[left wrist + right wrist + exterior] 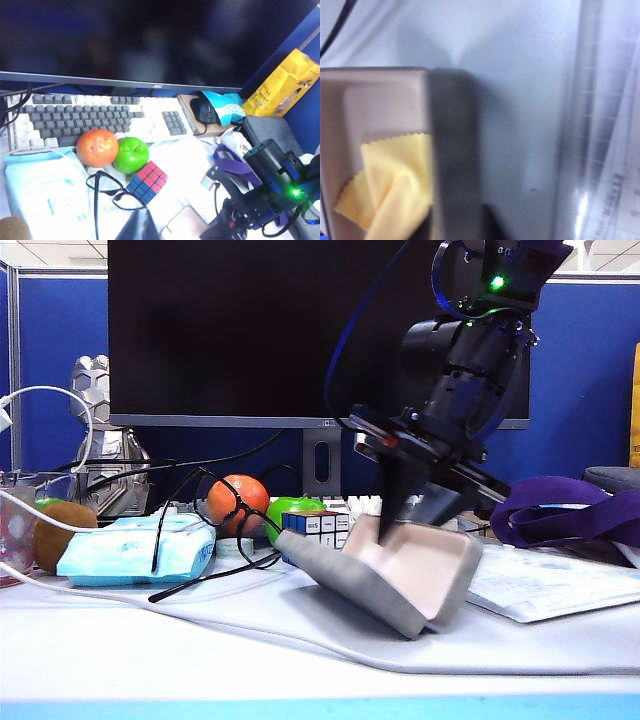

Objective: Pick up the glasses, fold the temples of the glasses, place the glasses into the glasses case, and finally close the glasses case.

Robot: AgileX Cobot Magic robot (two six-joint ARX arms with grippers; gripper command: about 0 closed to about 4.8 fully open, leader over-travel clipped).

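Cluttered desk (300, 650) w/ monitor behind. Glasses (215, 530) unfolded, leaning on tissue pack (135, 550). Case (400, 575) open; right hand (420, 502) at its lid, grip unclear. Left hand unseen. Next: grab glasses.

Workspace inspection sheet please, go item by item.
Surface: white table, crowded.
Job's things: glasses unfolded, leaning on tissue pack; glasses case open, yellow cloth inside.
Clutter: orange, green apple, puzzle cube, keyboard, papers.
Grippers: right hand at case's rim, grip unclear; left hand not in view.
Cables: white cable at left.
Surroundings: monitor, blue partition.
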